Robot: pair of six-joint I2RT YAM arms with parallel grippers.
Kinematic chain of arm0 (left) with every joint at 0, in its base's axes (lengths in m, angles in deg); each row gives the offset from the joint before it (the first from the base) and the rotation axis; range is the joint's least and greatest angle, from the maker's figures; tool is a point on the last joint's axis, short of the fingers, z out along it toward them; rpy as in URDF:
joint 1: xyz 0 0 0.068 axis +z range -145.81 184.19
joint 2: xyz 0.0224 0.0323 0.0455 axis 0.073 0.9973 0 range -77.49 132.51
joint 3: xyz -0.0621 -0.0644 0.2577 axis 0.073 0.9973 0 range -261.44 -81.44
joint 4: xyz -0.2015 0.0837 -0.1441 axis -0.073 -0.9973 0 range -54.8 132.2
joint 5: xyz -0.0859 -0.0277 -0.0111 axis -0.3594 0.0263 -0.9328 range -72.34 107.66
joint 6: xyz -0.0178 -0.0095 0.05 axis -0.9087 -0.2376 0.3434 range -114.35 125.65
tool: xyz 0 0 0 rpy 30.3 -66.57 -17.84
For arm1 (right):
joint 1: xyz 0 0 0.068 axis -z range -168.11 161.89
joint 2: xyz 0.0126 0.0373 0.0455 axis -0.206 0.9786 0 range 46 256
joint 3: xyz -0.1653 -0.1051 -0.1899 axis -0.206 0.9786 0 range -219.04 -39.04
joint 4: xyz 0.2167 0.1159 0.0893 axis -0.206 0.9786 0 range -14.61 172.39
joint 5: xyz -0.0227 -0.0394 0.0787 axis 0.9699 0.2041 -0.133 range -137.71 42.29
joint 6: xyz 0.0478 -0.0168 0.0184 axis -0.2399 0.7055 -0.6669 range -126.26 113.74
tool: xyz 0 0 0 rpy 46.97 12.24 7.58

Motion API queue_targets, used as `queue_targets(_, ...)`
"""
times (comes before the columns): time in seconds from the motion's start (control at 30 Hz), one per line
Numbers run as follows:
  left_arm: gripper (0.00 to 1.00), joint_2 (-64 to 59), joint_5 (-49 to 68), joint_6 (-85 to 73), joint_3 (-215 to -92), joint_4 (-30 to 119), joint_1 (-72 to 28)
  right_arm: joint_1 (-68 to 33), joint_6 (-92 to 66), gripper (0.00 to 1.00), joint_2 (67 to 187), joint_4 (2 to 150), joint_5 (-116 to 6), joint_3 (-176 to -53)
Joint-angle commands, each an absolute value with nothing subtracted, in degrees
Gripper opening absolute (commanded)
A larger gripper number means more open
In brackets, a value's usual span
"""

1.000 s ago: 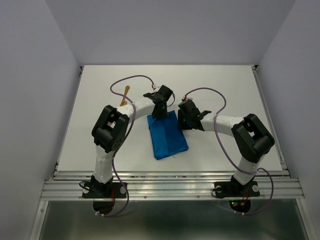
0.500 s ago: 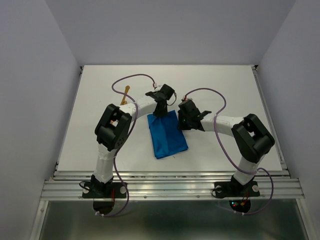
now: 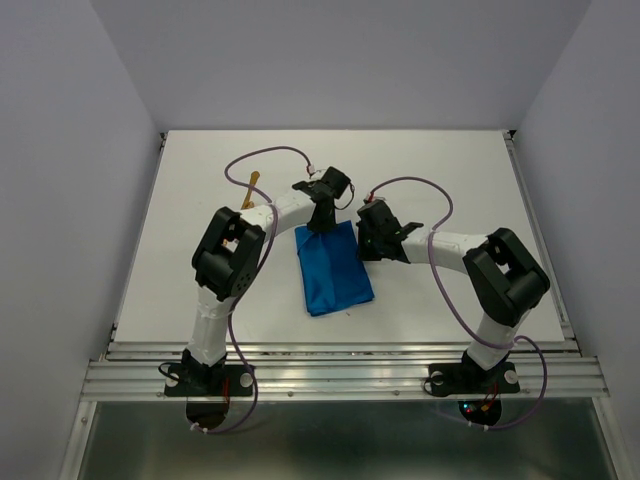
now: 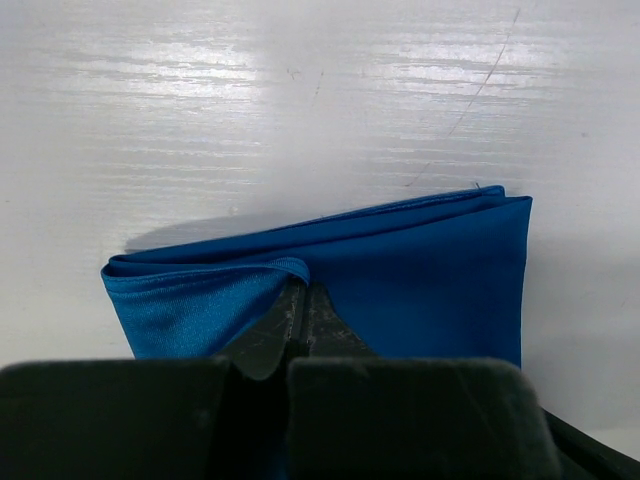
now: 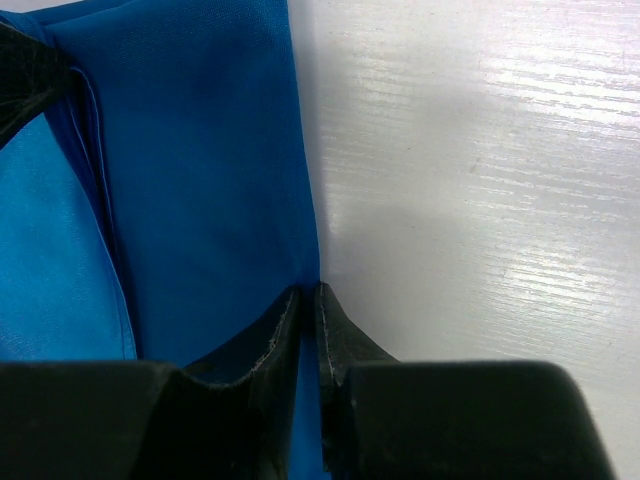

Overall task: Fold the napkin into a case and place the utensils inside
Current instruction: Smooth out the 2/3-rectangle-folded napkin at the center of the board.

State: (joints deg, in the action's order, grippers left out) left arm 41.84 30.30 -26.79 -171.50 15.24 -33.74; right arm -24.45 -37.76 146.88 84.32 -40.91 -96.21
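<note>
Napkin: one, bright blue, folded into a narrow multi-layer rectangle. It lies flat on the white table between the two arms, long axis running near to far.

Left gripper: at the napkin's far short end. Fingers pressed together, pinching a raised lip of the top layer; the layers below lie flat.

Right gripper: at the napkin's right long edge, near the far end. Fingers almost together, and the cloth edge runs into the thin slit between them, so it is pinched there.

Utensil: one visible, golden, on the table left of the napkin, well apart and partly hidden behind the left arm. Type cannot be told.

Count: napkin 1, utensil 1, grippers 2.
</note>
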Motion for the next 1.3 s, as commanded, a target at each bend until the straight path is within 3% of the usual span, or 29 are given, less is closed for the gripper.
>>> queue_targets(0.0, 0.0, 41.8, 32.4, -27.1, -174.5, 13.4, -33.9, -24.1, -37.9, 0.15, 144.5, 82.6, -41.5, -95.6)
queue_targets(0.47, 0.0, 41.8, 32.2, -27.7, -172.3, 14.2, -33.3, -24.1, -41.6, 0.02, 144.4, 80.7, -41.9, -92.8)
queue_targets(1.27, 0.0, 42.0, 31.6, -29.4, -169.8, 15.6, -31.8, -24.1, -42.1, 0.01, 144.2, 79.7, -41.5, -90.7)
